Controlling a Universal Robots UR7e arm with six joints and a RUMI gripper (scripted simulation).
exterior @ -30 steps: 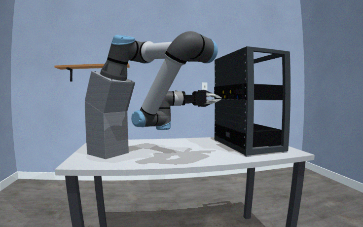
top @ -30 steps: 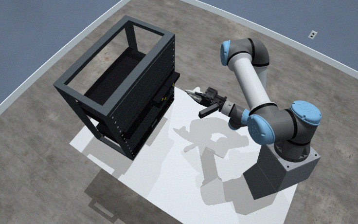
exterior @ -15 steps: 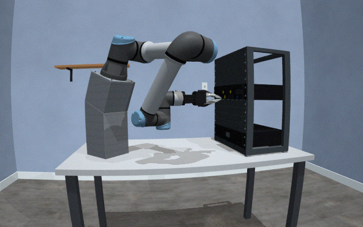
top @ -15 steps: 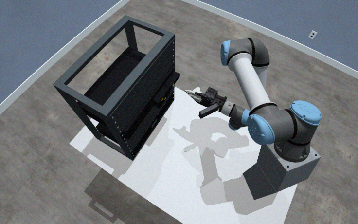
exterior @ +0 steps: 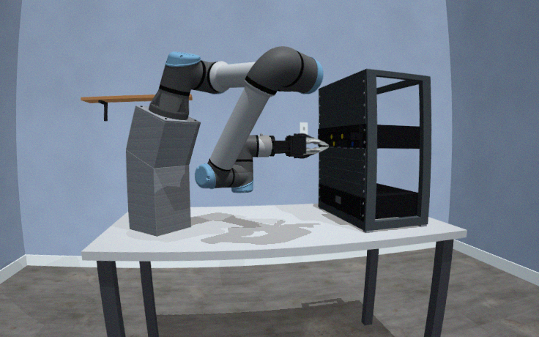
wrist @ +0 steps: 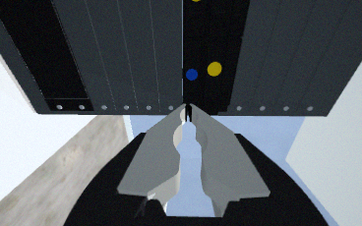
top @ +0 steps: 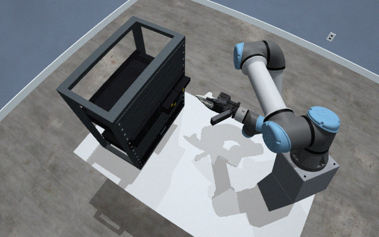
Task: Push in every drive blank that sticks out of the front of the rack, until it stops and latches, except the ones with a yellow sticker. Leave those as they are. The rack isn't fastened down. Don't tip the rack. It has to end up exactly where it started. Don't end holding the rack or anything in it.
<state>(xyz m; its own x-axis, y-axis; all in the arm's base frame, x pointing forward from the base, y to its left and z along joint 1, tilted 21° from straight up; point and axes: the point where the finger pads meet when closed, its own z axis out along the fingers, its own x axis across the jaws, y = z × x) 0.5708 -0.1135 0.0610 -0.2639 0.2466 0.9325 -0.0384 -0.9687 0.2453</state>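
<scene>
Pincer point(top: 198, 96) point(exterior: 327, 145) point(wrist: 187, 105): closed, empty | rack point(top: 121, 114) point(exterior: 370, 167) point(wrist: 295, 59): upright | gap: apparently small, contact unclear

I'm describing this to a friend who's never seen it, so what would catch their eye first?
Probably the blue-capped robot arm, bending over the white table. Facing its closed hand is a tall dark rack, with yellow and blue stickers dotting its black middle band.
</scene>
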